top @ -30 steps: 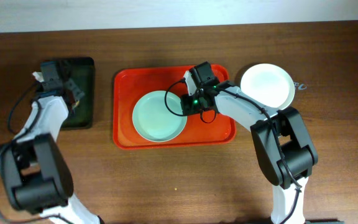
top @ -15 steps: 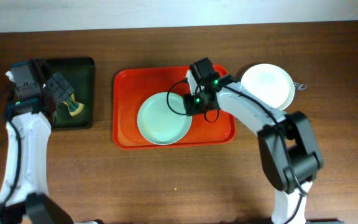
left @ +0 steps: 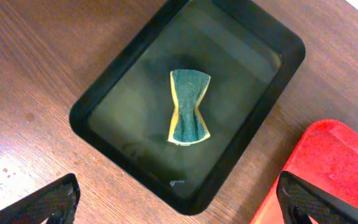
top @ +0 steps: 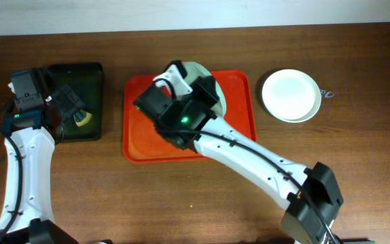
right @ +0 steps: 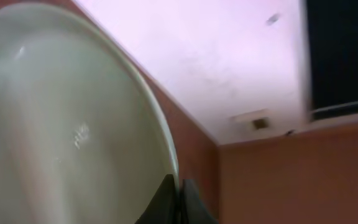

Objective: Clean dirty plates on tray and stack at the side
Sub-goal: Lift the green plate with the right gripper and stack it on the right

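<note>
Where the mint plate [right: 61, 124] lay flat a moment ago, the right pincer [right: 178, 198] now pinches its rim, holding it tilted above the tray [top: 133, 129]; the left pincer [left: 179, 202] hangs spread over the sponge [left: 188, 107], so stacking seems next.

The right arm [top: 244, 153] hides most of the plate [top: 198, 68].

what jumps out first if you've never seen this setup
The right arm stretches across the red tray, its tool pinching the rim of a pale mint plate held tipped up over it. Next comes the green-and-yellow sponge lying alone in the black tray at far left, and a white plate sitting right of the red tray.
</note>
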Robot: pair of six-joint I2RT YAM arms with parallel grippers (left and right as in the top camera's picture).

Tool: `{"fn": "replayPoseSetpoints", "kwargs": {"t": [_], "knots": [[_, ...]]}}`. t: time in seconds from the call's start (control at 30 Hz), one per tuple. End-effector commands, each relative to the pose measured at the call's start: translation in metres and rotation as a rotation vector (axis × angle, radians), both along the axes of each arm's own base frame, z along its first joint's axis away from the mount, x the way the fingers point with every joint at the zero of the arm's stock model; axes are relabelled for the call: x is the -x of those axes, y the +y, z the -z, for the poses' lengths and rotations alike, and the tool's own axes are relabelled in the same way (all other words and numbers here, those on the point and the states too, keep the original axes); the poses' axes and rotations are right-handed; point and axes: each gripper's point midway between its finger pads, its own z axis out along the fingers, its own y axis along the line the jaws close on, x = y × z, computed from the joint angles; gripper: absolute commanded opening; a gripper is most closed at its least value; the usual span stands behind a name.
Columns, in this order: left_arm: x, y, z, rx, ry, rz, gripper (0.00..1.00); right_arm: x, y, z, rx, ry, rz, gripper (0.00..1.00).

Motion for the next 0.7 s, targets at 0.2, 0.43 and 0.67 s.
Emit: {"fn": "replayPoseSetpoints", "kwargs": {"t": [0.2, 0.43, 0.67], "knots": [[0.001, -0.001, 0.001, 0.006, 0.001, 0.009, 0.99, 0.023, 0.018, -0.060, 0.340, -0.093, -0.004, 0.04], [0.001, -0.001, 0.001, 0.006, 0.001, 0.009, 0.99, 0.000, 0.000, 0.060, -0.171, 0.315, -0.081, 0.04], [0.001, -0.001, 0.001, 0.006, 0.001, 0.009, 0.99, -0.054, -0.169, 0.069, -1.249, 0.478, 0.316, 0.04]]}}
